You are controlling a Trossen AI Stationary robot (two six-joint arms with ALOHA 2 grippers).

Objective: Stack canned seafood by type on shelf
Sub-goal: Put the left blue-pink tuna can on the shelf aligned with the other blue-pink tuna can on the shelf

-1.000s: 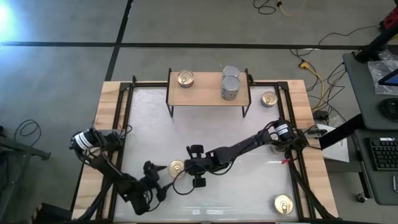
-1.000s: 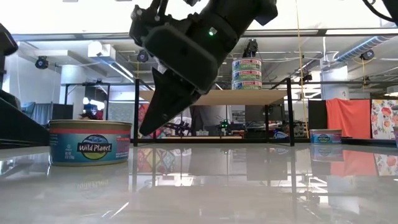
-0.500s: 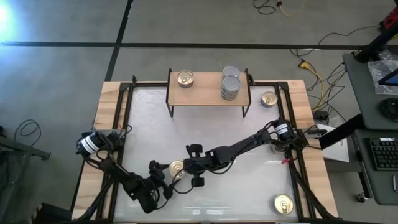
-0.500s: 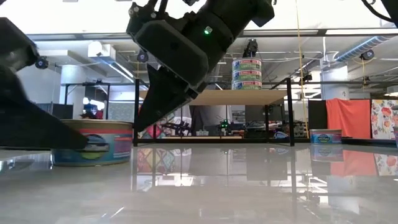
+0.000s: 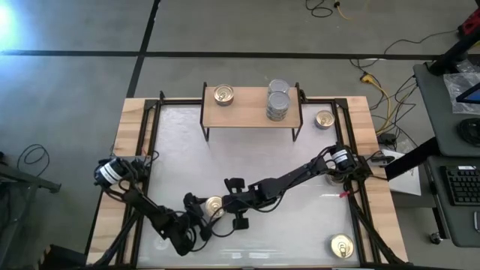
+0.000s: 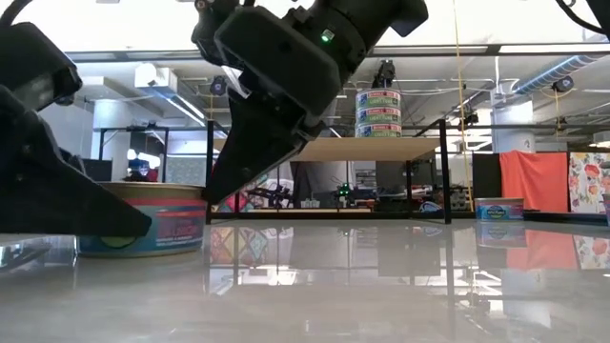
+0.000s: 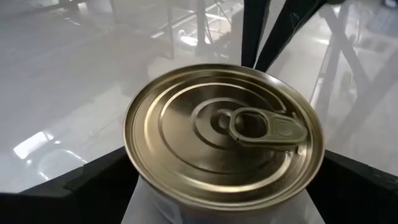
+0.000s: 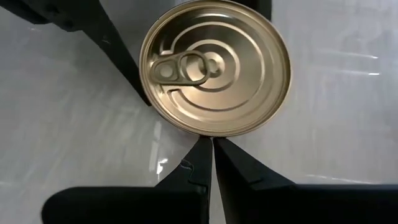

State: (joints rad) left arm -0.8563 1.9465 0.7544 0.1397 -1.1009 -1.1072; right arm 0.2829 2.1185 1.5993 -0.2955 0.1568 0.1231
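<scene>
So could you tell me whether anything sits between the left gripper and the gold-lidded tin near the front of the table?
Nothing visible does: the left gripper has its open fingers on either side of the tin. The right gripper, shut, touches its far side.

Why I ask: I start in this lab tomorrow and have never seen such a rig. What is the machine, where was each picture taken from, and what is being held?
It is a robot with two dark arms at a white table. One picture looks straight down, one looks level across the tabletop, and two come from cameras on the arms' wrists. A small wooden shelf holds one gold-lidded tin and a stack of silver-lidded tins. Two more gold tins lie near the table's right edge. Near the front, the left pincer is open, with a finger on either side of a gold pull-ring tin. I cannot tell whether it grips the tin. The right pincer is shut and points its tip at that tin's rim.
</scene>
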